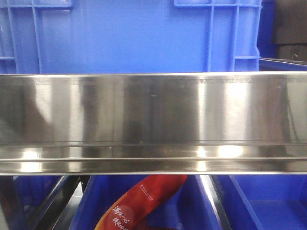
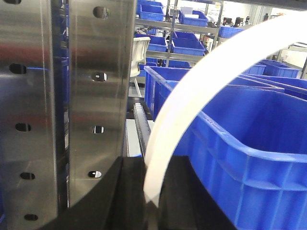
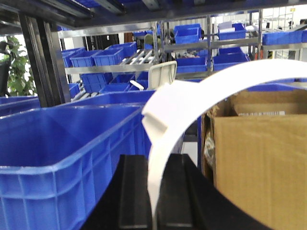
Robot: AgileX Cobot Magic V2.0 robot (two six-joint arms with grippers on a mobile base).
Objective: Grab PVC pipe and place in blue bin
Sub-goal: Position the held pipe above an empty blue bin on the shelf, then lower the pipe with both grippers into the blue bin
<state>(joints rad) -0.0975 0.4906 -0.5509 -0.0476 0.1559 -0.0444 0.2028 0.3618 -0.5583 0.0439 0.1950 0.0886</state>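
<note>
In the left wrist view my left gripper [image 2: 154, 184] is shut on the end of the PVC pipe [image 2: 201, 81], a long white arc that rises to the upper right over a blue bin [image 2: 249, 148]. In the right wrist view my right gripper [image 3: 154, 191] is shut on a white curved pipe [image 3: 192, 93] that arcs up and to the right, with a blue bin [image 3: 48, 158] close on its left. I cannot tell whether both hold the same piece. Its small hole does not show. Neither gripper nor pipe shows in the front view.
A perforated steel upright [image 2: 96, 96] stands close on the left of the left gripper. A cardboard box [image 3: 259, 153] stands right of the right gripper. The front view shows a steel shelf rail [image 1: 153, 120], a blue bin [image 1: 134, 33] behind it and a red packet [image 1: 139, 201] below.
</note>
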